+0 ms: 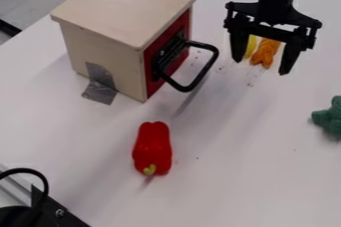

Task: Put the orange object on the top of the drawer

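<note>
Tabletop [226,171] carries drawer unit [123,9]. Pincer [261,66] beside it: released, jaws spread. Red pepper [152,146] nearer camera. Orange object [265,53] seen between the jaws, probably behind them on the tabletop; depth's hard to read. Yellow piece [250,46] just beside it.

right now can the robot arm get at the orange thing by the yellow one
Probably yes: the gripper has its jaws spread open, with the orange object showing between them. The yellow thing close beside it could get in the way.
</note>
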